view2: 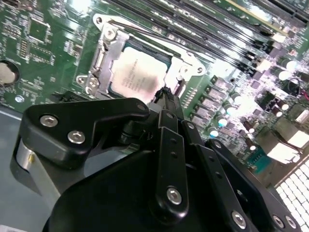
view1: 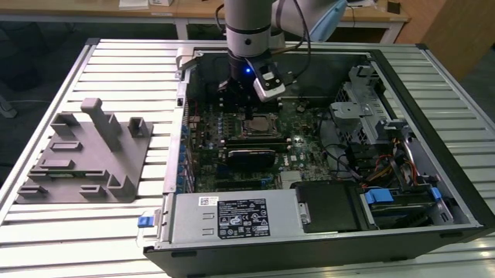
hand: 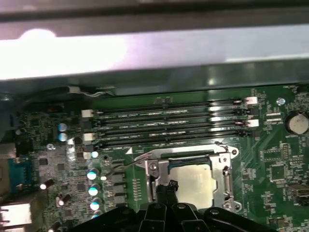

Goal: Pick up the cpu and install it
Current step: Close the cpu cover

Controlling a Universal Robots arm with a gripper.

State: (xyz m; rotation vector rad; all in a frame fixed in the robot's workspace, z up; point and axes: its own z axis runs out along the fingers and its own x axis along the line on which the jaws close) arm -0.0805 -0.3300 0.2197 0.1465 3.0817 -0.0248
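Pincer [view1: 241, 104] of mine hangs inside the open computer case [view1: 325, 255] in the exterior view, just above the cpu [view1: 261, 124] on the motherboard [view1: 309, 147]. In the second wrist view my fingertips [view2: 166, 94] are pressed together, empty, at the edge of the cpu [view2: 137, 72], which lies in its socket frame [view2: 104, 60]. In the first wrist view the cpu [hand: 193, 183] lies in that frame beside 4 memory slots [hand: 169, 125].

My hand [view2: 166, 95] is matt black, dotted with silvery screw heads [view2: 49, 121]. The chip [view2: 139, 72] has a pale silvery top with faint grey print, set in a shiny steel frame [view2: 103, 58]. The board [view2: 46, 46] is green, speckled with silver-capped parts. The case [view1: 309, 255] is black. The tabletop [view1: 77, 231] is pale grey, striped by its slats. The block with posts [view1: 85, 156] is plain grey.
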